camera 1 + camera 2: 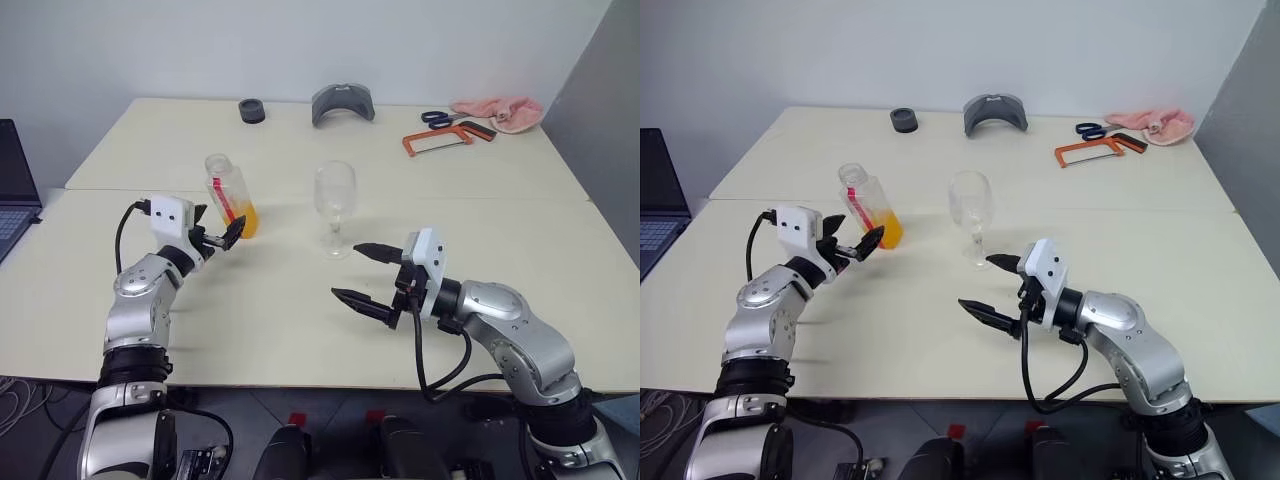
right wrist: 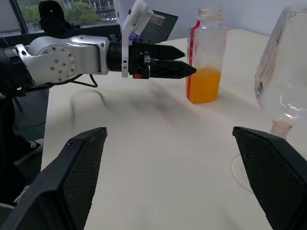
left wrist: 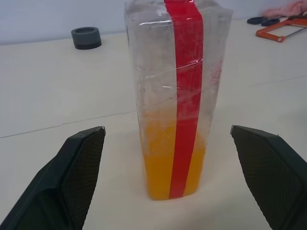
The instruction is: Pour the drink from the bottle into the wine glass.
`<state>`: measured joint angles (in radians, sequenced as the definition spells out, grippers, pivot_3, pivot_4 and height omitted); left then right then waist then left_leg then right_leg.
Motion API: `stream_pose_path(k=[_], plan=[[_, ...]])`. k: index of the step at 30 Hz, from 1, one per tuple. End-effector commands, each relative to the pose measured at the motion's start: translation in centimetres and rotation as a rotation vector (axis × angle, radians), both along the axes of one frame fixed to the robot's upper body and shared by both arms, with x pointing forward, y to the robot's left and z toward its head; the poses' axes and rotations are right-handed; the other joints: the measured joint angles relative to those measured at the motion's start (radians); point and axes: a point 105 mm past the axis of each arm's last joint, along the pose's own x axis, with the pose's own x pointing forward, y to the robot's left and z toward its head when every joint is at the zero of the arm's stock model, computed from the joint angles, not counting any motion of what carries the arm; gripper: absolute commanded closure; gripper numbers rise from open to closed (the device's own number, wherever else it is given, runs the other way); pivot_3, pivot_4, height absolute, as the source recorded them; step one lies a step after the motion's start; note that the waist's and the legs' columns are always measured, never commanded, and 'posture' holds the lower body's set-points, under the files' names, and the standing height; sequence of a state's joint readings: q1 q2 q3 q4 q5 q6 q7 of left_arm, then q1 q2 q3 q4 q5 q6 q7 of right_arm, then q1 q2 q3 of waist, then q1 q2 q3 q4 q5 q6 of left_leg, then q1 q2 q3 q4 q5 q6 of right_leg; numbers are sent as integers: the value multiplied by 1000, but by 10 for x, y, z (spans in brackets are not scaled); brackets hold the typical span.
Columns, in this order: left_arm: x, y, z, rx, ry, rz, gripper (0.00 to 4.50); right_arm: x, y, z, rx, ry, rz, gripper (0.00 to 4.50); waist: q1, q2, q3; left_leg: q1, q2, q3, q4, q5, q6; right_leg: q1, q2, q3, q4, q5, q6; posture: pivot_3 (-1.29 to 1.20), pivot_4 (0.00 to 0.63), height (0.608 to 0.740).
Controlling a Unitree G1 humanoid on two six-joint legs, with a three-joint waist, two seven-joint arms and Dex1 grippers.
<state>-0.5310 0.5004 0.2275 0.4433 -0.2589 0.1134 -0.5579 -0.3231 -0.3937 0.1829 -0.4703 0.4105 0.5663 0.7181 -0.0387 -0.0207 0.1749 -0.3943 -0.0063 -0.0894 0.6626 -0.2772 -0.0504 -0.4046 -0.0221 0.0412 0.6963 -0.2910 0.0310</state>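
The bottle [image 1: 228, 192] stands upright on the table, clear with a red stripe, and the orange drink [image 1: 246, 220] fills its lower third. Just short of it, my left gripper [image 1: 219, 228] is open and level, its fingers spread wider than the bottle [image 3: 177, 86] and not touching it. The empty wine glass [image 1: 335, 205] stands upright to the bottle's right. My right gripper [image 1: 348, 270] hangs open in front of the glass, holding nothing. In the right wrist view the left gripper [image 2: 168, 68] points at the bottle [image 2: 206, 62], with the wine glass [image 2: 285, 81] close by.
Along the table's far edge lie a black ring [image 1: 252, 110], a grey curved piece [image 1: 342, 103], scissors [image 1: 440, 118], an orange hacksaw [image 1: 445, 138] and a pink cloth [image 1: 500, 112]. A laptop [image 1: 15, 190] sits off the left side.
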Motion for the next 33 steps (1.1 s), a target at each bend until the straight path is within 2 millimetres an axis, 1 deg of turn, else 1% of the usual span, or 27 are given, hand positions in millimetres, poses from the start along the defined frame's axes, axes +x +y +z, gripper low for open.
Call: stream_pose_path(k=[1, 7, 10, 13, 16, 22, 23, 26, 28, 33], plan=[[7, -3, 14, 26, -50, -3, 0, -8, 6, 17, 21, -81, 36, 19, 0, 0, 0, 0, 0, 0, 0, 0, 0, 0, 0, 0, 0, 0, 0, 0, 150, 740], [16, -7, 16, 30, -55, -2, 0, -6, 7, 20, 29, -87, 36, 19, 0, 0, 0, 0, 0, 0, 0, 0, 0, 0, 0, 0, 0, 0, 0, 0, 150, 740], [23, -9, 24, -23, -72, 7, 0, -5, 6, 20, 33, -87, 33, 19, 0, 0, 0, 0, 0, 0, 0, 0, 0, 0, 0, 0, 0, 0, 0, 0, 150, 740], [27, -12, 28, -23, -82, -1, 0, -4, 6, 19, 34, -87, 30, 19, 0, 0, 0, -1, -1, -1, 1, 0, 0, 0, 0, -1, 0, 0, 0, 0, 150, 740], [30, -11, 30, -28, -85, 2, 600, -3, 7, 19, 35, -87, 29, 0, -1, 0, 0, -1, -1, 0, 0, 0, 0, 0, 0, -1, 0, 0, 0, 0, 150, 740], [33, -14, 31, -35, -90, -12, 2422, -2, 7, 19, 43, -85, 22, 0, -1, 0, 0, -1, -1, -1, 1, 0, 0, 0, 0, -1, 0, 0, 0, 0, 150, 740], [33, -14, 31, -37, -91, -13, 2651, -1, 7, 19, 44, -85, 21, 0, -1, 0, 0, -1, -1, -1, 1, 0, 0, 0, 0, -1, 0, 0, 0, 0, 150, 740], [31, -15, 33, -42, -102, -16, 2740, -1, 7, 20, 47, -91, 16, 0, -1, 0, 0, -1, -1, -1, 1, 0, 0, 0, 0, -1, 0, 0, 0, 0, 150, 740], [30, -20, 39, -8, -130, -30, 2740, -2, 6, 22, 51, -98, 10, 0, -1, 0, 0, -1, -1, -1, 1, 0, 0, 0, 0, -1, 0, 0, 0, 0, 150, 740], [24, -46, 72, 175, -269, -106, 2760, 3, -2, 41, 108, -123, -37, 0, 1, -1, 1, -3, 0, -3, 1, 0, 0, -1, 0, -1, 0, 0, 0, 0, 150, 740]])
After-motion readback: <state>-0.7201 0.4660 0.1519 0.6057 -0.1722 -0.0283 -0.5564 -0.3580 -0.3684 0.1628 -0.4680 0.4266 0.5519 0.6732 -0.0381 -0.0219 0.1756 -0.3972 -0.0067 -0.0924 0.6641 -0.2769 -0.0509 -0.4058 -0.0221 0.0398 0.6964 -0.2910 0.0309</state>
